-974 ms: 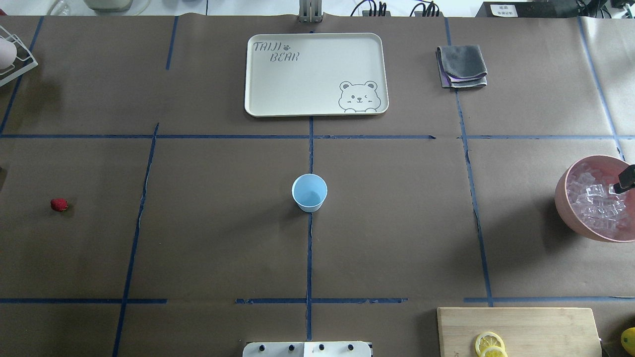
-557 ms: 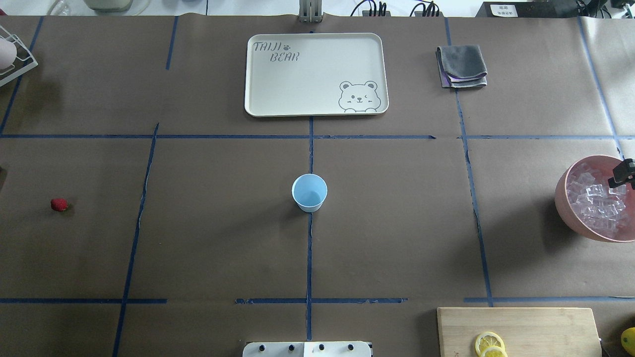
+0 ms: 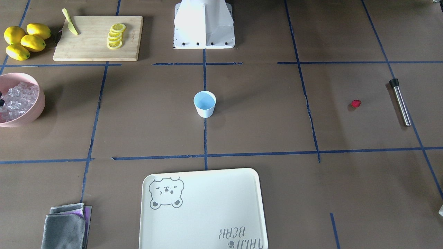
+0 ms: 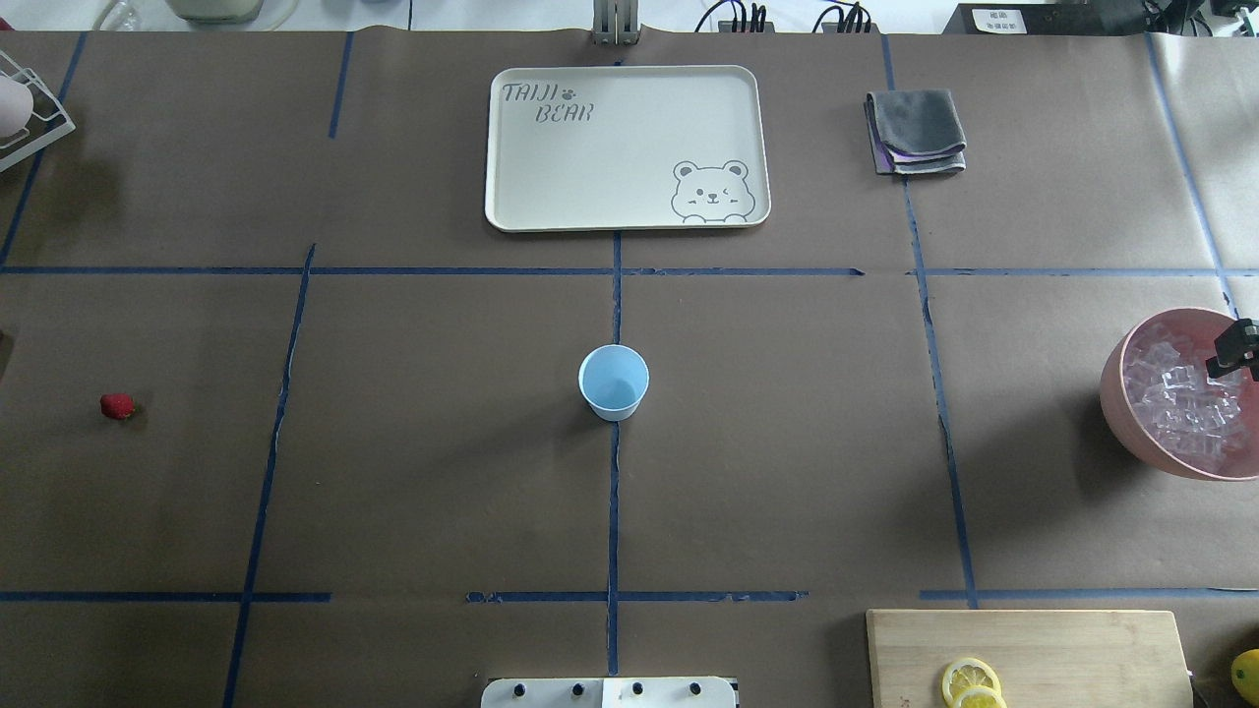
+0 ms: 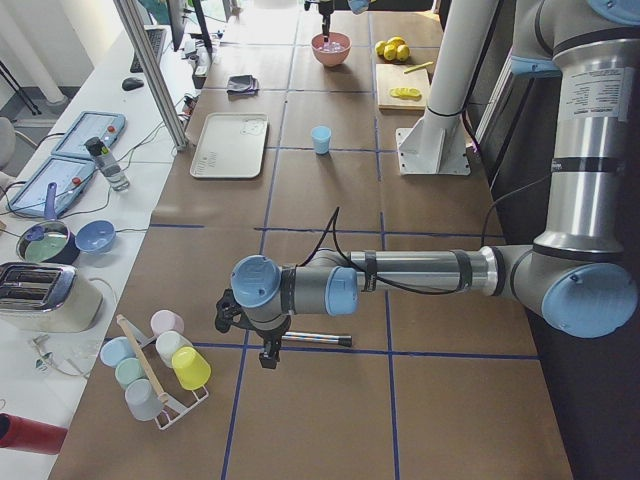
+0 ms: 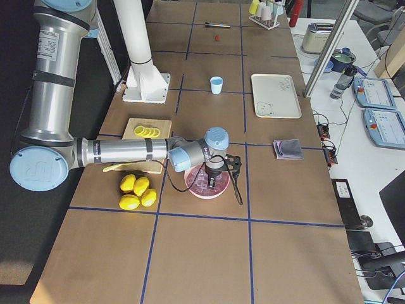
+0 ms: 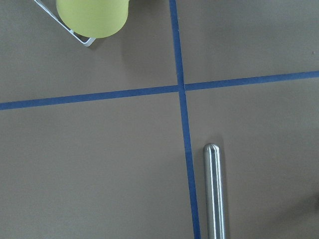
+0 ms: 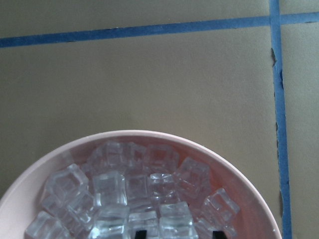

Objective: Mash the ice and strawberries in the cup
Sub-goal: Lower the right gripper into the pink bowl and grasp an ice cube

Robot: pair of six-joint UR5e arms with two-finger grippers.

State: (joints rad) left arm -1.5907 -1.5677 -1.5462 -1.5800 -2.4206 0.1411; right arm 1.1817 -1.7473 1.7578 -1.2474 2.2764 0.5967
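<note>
Right gripper [image 8: 179, 233] jaws spread: two dark fingertips [image 8: 141, 233] show at the bottom edge of my wrist view, well apart, with ice [image 8: 124, 194] cubes lying between them. Tips are down at the level of the heap. Ice fills the pink bowl [image 8: 239, 164], which sits at the table's far right end as I face it.

Left gripper [image 5: 268, 352] appears only in the side view, pointing down over the table's left end. Jaw state: cannot tell. My left wrist camera looks straight down on a metal rod [image 7: 215, 194] lying flat just right of a blue tape line [image 7: 185, 149]. A yellow-green cup [image 7: 92, 17] is at that view's top edge.

Cup [image 4: 614, 382] stands upright at table centre, on the middle tape line. Strawberry [image 4: 117, 405] lies alone on the paper, well left of the cup. Beyond the cup is the tray [image 4: 551, 197], with a folded grey cloth [image 4: 916, 131] to its right. The cutting board [image 4: 1062, 644] with lemon slices [image 4: 971, 681] is at near right.
</note>
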